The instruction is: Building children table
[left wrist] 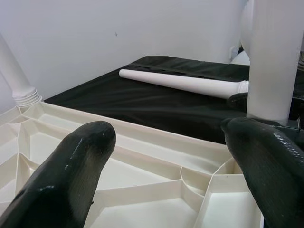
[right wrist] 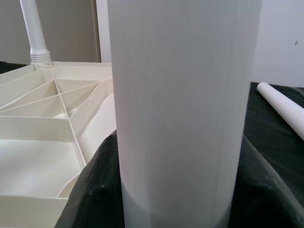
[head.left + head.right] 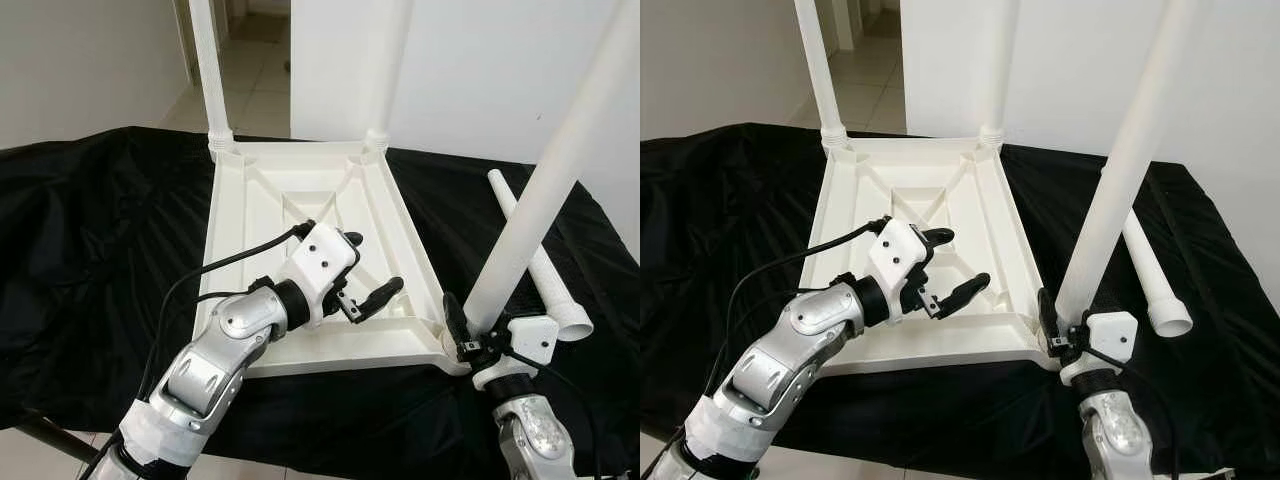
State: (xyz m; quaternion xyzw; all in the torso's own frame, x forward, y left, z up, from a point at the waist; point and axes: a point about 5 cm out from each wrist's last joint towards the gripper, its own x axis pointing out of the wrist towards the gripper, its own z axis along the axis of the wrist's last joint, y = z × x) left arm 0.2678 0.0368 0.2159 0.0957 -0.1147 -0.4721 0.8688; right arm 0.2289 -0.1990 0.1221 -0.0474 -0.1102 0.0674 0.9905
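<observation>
Tabletop [image 3: 300,200] is lying upside down on the black cloth [image 3: 90,230], ribbed underside up, with two legs [image 3: 207,70] already standing in the far corner sockets. I've got the third leg [image 3: 540,190] pinched in the right gripper [image 3: 470,335], jaws clamped around its lower end, right at the near corner socket on that side of the top. The leg stands about upright in the jaws, so I reckon the trick here is to keep it upright over the socket while pushing or twisting, otherwise it'll jam or cross-thread. I'd also grip low and firm like I am now, since the long end has plenty of leverage.

Left gripper [image 3: 365,285] hovers over the ribs of the underside with its jaws wide apart, holding nothing. Probably smart to press it down on the top so the whole thing doesn't slide on the cloth while I seat the leg.

Fourth leg [image 3: 535,255] lies loose on the cloth just beyond the right jaws.

Annoying bit: I can't actually see the leg's bottom end or the socket under it, the gripper covers both, so no idea if it's started in. Upright legs are cut off at the top too.
</observation>
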